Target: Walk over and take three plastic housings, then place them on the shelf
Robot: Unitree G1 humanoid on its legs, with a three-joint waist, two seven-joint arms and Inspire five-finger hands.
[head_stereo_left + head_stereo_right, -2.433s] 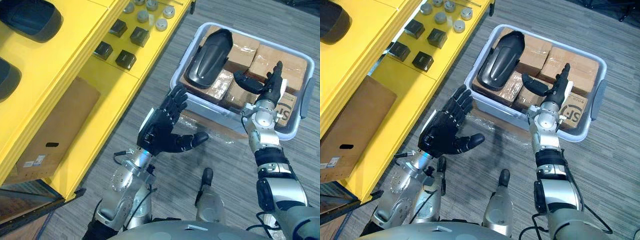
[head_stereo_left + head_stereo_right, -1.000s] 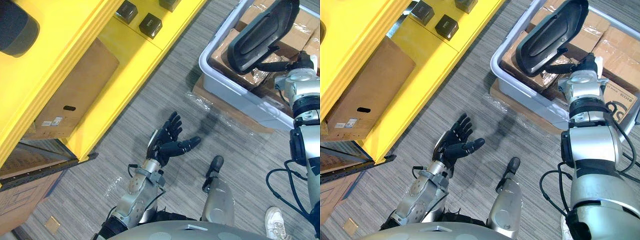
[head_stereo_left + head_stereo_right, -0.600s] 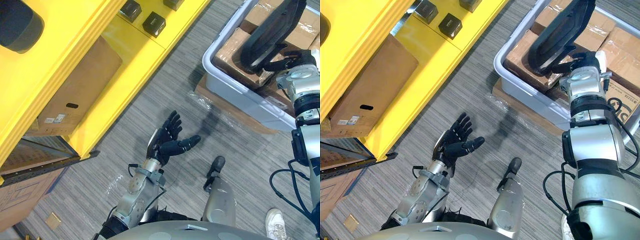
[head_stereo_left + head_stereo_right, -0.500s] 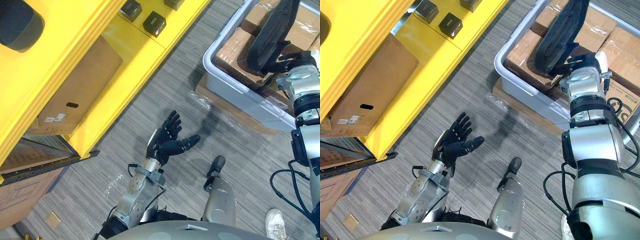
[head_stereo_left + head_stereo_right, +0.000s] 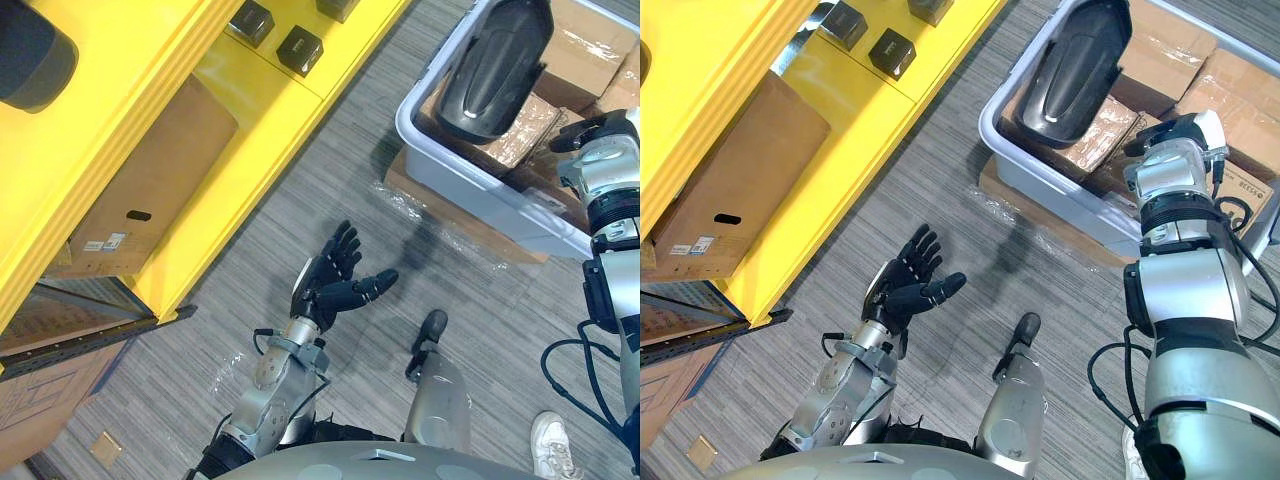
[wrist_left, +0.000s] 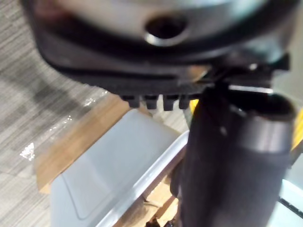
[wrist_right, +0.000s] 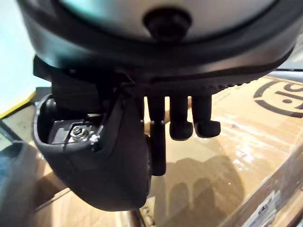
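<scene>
The long black plastic housing (image 5: 1075,70) lies on brown cardboard boxes (image 5: 1160,55) in the pale grey bin (image 5: 470,185) because the closed fingers of your right hand (image 5: 1175,132) hold nothing, and your left hand (image 5: 335,280) waits spread wide.

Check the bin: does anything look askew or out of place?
Yes: the black plastic housing lies slanted across the cardboard boxes by the wall of the grey bin, apparently overlapping its rim, apart from the right hand.
</scene>
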